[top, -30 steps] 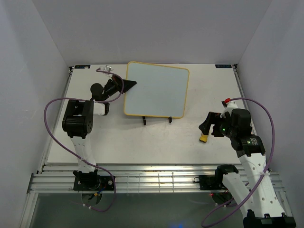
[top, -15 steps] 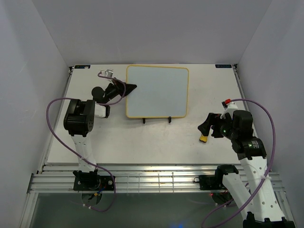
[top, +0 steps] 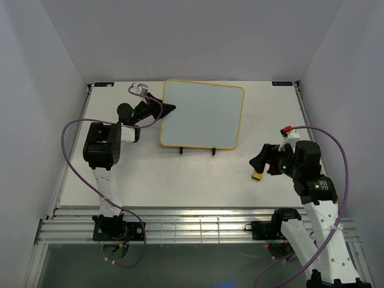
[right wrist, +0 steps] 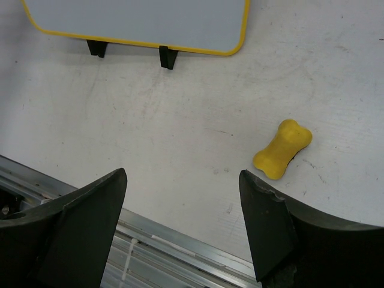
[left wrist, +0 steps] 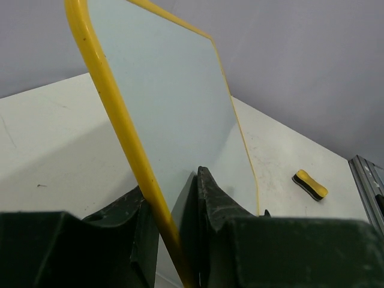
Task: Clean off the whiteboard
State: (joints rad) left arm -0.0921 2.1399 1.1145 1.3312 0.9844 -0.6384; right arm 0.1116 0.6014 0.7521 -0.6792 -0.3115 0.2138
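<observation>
Shifting since a second ago, by the overhead view: the whiteboard [top: 204,117] sits a little farther toward the right arm's side and is turned slightly. The left pincer [top: 172,108] has moved with it, its wrist now farther up the table [top: 180,174]. The right pincer [top: 262,162] and the yellow eraser [top: 257,176] just beneath its tips are where they were. The board's left edge meets the left pincer's tips and its far edge runs close to the table's far edge. Two black stand feet [top: 180,151] show under its near edge. Bare table lies between those feet and the right pincer, and more to the board's right. Two small blue labels [top: 103,84] sit at the far corners, too small to read. From the left wrist, the two dark fingers [left wrist: 210,201] are pressed onto the board's yellow frame [left wrist: 114,108], one on each face, pinching it. The board rises steeply from the grip and its white face shows plain. The eraser lies well beyond it on open table. From the right wrist, that pincer is spread wide, holding nothing. The eraser lies ahead, nearer the right-hand finger and touching neither. The board's near edge and both feet are farther ahead to the left, and an aluminium rail [right wrist: 156,246] runs below the fingers.
</observation>
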